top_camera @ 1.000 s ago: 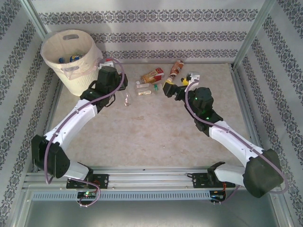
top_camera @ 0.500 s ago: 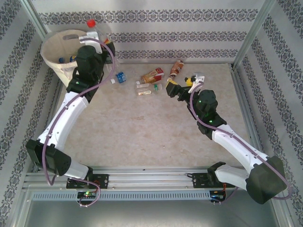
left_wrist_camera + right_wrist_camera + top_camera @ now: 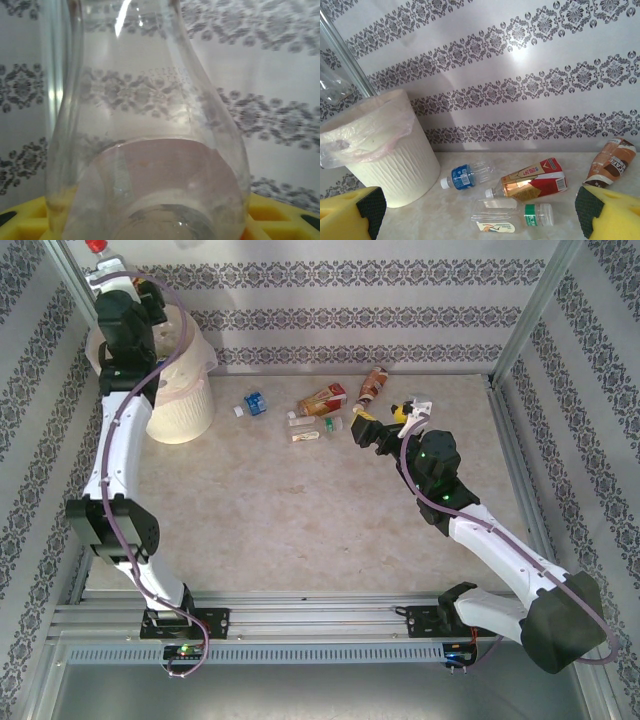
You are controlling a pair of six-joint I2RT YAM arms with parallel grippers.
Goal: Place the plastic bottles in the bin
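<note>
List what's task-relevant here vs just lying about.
Job:
cream-white round plastic bin
clear red-capped plastic bottle in left fingers
blue-label clear plastic bottle
red-label plastic bottle
green-label clear plastic bottle
brown-label plastic bottle

Not job:
patterned wallpaper
metal frame post

The clear bottle [image 3: 150, 150] sits so close to the left wrist lens that it is soft and smeared. Both its ends run off the frame, top and bottom, and the yellow pads [image 3: 277, 214] of the left claw [image 3: 155, 225] are cropped at the lower corners. From above, its red cap [image 3: 97, 245] is sliced by the top edge at upper left, and the left arm [image 3: 113, 440] covers the left side of the bin [image 3: 185, 410]. In the right wrist view, the bin's left flank leaves the frame, and the brown-labelled bottle [image 3: 615, 160] at far right loses its lower end behind a pad [image 3: 612, 212] of the right claw [image 3: 480, 212].
</note>
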